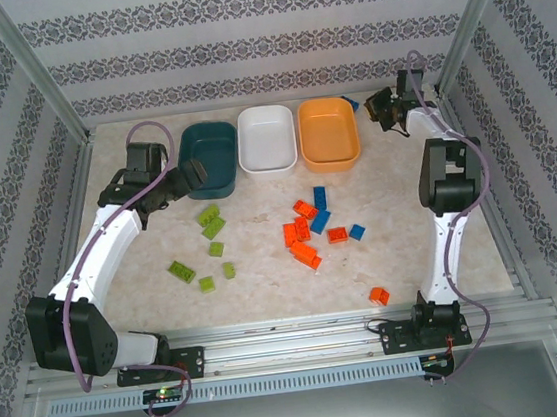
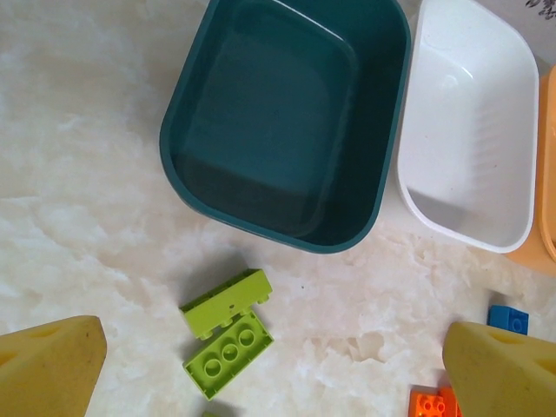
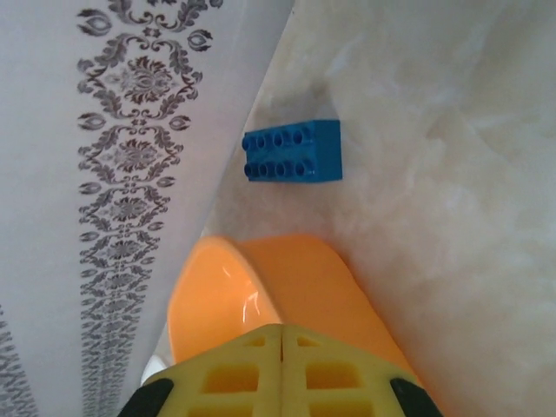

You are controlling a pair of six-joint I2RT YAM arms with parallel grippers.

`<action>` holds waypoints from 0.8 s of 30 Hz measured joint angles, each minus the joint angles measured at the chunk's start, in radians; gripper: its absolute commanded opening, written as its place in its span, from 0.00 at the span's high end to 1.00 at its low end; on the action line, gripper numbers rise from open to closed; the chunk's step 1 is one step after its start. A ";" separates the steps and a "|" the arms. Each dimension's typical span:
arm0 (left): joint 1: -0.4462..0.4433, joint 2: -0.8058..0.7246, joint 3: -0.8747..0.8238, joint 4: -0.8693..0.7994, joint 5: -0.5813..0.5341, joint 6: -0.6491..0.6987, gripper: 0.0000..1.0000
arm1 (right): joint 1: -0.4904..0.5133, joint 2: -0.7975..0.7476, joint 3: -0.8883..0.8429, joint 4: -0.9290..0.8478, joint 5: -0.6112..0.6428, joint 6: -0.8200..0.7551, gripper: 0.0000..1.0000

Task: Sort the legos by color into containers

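- Beige, marble-patterned tabletop [image 1: 269,300], closed in by white wallpaper [image 1: 258,30] with grey floral bands.
- Three shallow, rounded plastic bins stand in a row at the upper centre of the top view. From left to right they are a dark teal bin [image 1: 210,159], a white bin [image 1: 267,139] and an orange bin [image 1: 328,134].
- Lime green plastic bricks [image 1: 213,230] lie scattered left of centre, below the teal bin. In the left wrist view, two of them touch each other just below that bin.
- Orange-red bricks [image 1: 305,254] cluster at the centre, with a few blue bricks [image 1: 319,222] among them. One orange-red brick lies alone toward the lower right.
- A lone blue brick [image 3: 293,150] sits at the foot of the wall, just beyond the orange bin's far right corner.
- The left gripper [image 1: 187,179] hovers at the teal bin's lower left edge. Its yellow fingers [image 2: 52,365] are spread wide into the lower corners of its wrist view and grasp nothing.
- The right gripper [image 3: 282,347] is at the upper right of the top view, beside the orange bin. Its fingers are pressed together along a seam and hold nothing.
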 measured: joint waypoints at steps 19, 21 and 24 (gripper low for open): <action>0.000 0.050 0.042 -0.063 0.032 0.002 0.00 | 0.020 0.384 0.546 -0.072 -0.052 0.068 1.00; 0.000 0.050 0.042 -0.071 0.032 0.002 0.00 | 0.024 0.431 0.621 -0.112 -0.051 0.076 1.00; 0.000 0.050 0.045 -0.084 0.032 0.002 0.00 | 0.031 0.474 0.686 -0.156 -0.051 0.085 1.00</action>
